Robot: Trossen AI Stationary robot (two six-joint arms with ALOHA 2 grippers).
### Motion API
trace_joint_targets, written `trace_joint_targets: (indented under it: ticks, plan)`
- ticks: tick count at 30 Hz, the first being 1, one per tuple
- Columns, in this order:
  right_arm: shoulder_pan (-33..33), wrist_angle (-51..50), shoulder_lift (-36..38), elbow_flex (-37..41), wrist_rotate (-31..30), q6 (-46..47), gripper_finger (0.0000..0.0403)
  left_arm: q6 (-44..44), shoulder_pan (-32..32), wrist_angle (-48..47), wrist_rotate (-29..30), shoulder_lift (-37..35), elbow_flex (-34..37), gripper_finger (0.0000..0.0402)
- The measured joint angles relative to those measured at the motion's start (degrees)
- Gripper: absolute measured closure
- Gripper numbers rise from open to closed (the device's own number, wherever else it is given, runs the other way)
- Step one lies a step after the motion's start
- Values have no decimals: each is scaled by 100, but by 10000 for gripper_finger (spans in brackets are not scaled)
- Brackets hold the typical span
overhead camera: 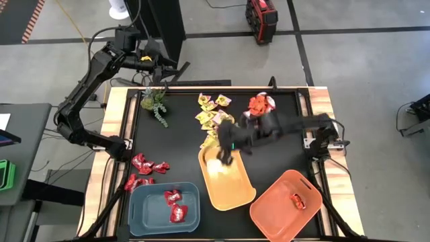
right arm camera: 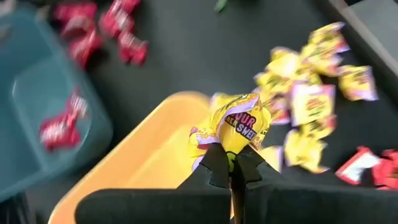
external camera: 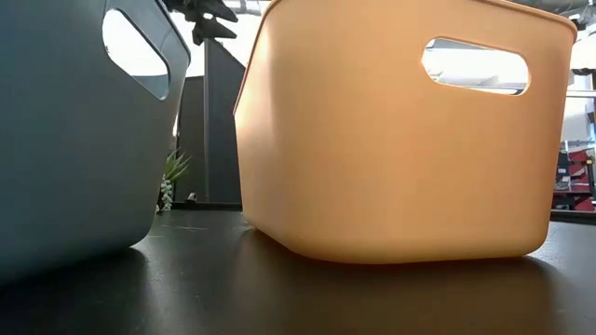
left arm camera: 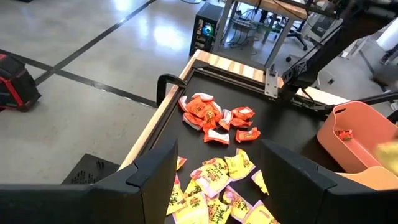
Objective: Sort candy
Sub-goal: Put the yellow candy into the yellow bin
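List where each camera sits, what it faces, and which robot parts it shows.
High view: overhead, looking straight down; both arms, the right tool over the yellow bin.
Low view: table height, facing the yellow bin's wall; no arm visible.
Left wrist view: behind the open left tool, facing the orange-red candy.
Right wrist view: behind the shut right tool, holding a yellow candy.
Shared: both wrist views show the yellow candy pile.

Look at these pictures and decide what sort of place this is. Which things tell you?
Probably a robotics lab or workshop. The black-topped wooden-edged work table stands on a bare grey concrete floor with dark marked lines; desks, cables and a lit computer tower fill the room behind it.
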State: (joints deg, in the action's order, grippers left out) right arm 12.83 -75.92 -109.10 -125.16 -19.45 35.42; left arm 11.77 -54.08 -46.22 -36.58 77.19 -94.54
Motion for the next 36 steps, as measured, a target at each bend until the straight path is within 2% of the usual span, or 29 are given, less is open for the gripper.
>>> trace_joint_targets:
  ticks: [5, 8, 11, 17, 21, 24, 26, 31, 33, 35, 36]
  plan:
    - [605, 171, -392, 203, 48, 261, 392, 0, 2, 6, 78, 0, 0, 181]
    - [712, 289, -697, 201, 201, 575, 353, -26, 11, -4, 100, 0, 0, 181]
    - [688, 283, -1022, 201, 378, 761, 289, -32, 13, -26, 109, 0, 0, 181]
    - [565, -182, -1322, 203, 573, 624, 125, -40, 13, -152, 115, 2, 0, 181]
    - [481, -156, -1232, 201, 510, 342, 59, 73, 14, -329, 174, 2, 0, 181]
    - [415, 54, -1032, 201, 310, -98, 44, 110, 15, -460, 348, 4, 1, 181]
    - [356, 207, -883, 194, -71, -486, 44, 112, 38, -550, 491, 4, 2, 181]
    - [-4, 606, -510, 194, -1710, -1559, 65, 114, 87, -611, 758, 7, 4, 181]
    - [-271, 908, -355, 194, -2134, -1897, 79, 123, 87, -614, 770, 7, 4, 181]
    - [-669, 1157, -226, 191, -2151, -1939, 94, 138, 87, -612, 806, 7, 4, 181]
    - [-909, 1242, -182, 189, -1947, -1937, 100, 138, 87, -612, 817, 7, 4, 181]
